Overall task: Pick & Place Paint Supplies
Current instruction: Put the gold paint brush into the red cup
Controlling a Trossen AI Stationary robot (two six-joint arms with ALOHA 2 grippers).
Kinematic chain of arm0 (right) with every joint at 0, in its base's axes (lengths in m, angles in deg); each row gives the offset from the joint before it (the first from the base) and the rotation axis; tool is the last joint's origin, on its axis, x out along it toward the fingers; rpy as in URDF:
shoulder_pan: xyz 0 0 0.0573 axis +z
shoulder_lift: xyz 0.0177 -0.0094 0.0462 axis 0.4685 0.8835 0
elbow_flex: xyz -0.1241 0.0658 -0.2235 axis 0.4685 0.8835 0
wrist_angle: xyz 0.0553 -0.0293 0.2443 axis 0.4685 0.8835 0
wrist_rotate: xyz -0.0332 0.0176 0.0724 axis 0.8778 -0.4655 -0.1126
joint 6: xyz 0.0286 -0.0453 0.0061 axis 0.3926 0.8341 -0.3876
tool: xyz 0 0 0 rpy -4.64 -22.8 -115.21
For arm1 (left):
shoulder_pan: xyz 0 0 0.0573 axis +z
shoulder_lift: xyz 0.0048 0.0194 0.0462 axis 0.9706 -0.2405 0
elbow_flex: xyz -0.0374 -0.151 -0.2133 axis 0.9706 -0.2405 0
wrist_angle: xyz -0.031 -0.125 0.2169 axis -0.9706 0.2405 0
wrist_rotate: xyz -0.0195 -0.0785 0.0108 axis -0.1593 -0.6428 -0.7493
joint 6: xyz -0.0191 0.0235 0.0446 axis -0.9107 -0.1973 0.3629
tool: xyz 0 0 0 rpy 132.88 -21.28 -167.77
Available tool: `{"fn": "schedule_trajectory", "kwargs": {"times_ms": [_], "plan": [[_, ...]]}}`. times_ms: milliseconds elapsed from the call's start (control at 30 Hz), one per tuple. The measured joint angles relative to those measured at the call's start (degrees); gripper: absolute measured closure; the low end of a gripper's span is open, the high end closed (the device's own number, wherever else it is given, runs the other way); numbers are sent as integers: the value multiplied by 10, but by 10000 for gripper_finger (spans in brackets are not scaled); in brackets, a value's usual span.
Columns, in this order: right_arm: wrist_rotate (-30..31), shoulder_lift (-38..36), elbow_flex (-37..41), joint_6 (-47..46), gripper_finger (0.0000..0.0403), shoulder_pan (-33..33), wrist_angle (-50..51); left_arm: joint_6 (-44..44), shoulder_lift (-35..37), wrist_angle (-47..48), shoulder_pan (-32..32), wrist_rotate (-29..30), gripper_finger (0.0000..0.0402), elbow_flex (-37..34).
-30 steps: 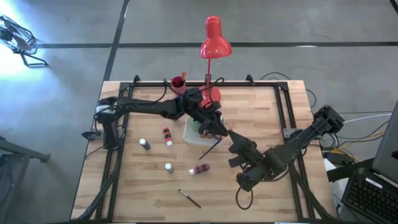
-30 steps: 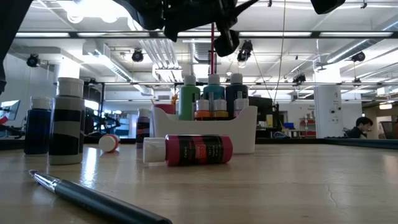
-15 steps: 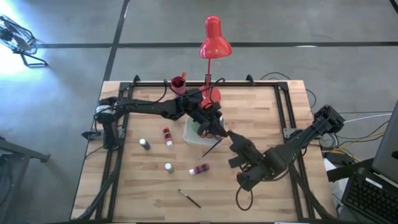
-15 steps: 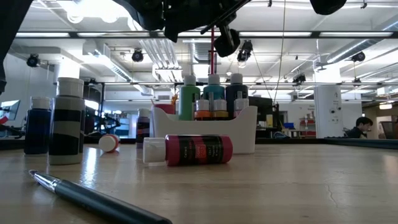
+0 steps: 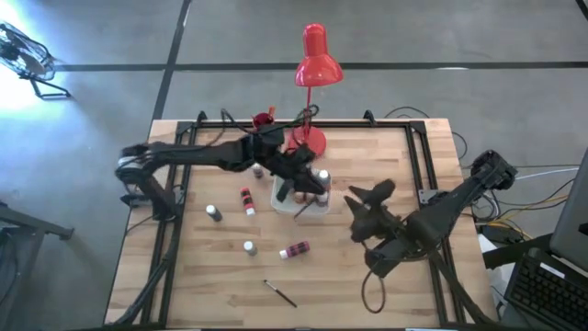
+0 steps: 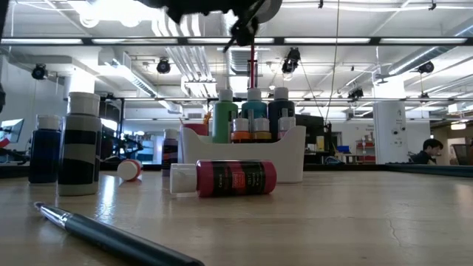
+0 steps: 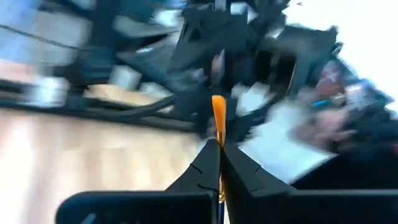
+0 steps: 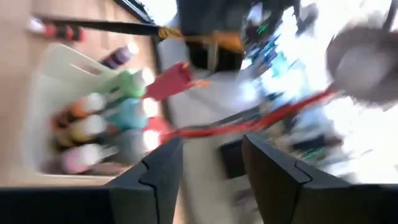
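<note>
Left gripper (image 7: 219,144) above the tray (image 5: 278,199), fingers pinched together on a brush (image 7: 218,118); its orange tip pokes out just past the fingertips. Right gripper (image 8: 209,146) off to the tray's right, lifted, fingers apart, nothing between them. Bottles (image 6: 253,112) upright in tray. On the table (image 5: 386,170): red bottle (image 6: 235,178) on its side, dark bottle (image 6: 79,144) upright, second brush (image 5: 280,292) near the front edge. Lamp (image 5: 316,61) behind the tray.
</note>
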Motion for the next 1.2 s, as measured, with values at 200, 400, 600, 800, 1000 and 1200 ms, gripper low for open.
{"fn": "schedule_trajectory", "kwargs": {"times_ms": [200, 400, 600, 800, 1000, 1200], "plan": [[-99, -63, 21, -306, 215, -9, 140, 178, 119, 79, -11, 244, 398, -63], [-103, -139, 97, -420, 204, -13, 148, 253, 229, -66, -6, 378, 399, -199], [-55, -218, 188, -505, 213, -14, 144, 338, 312, -212, 1, 528, 399, -325], [-17, -283, 264, -578, 226, -25, 140, 370, 331, -360, 43, 548, 399, -409], [4, -321, 316, -594, 233, -36, 108, 371, 322, -411, 120, 542, 399, -446], [53, -330, 342, -592, 223, -44, 79, 344, 287, -459, 200, 474, 399, -454]]}}
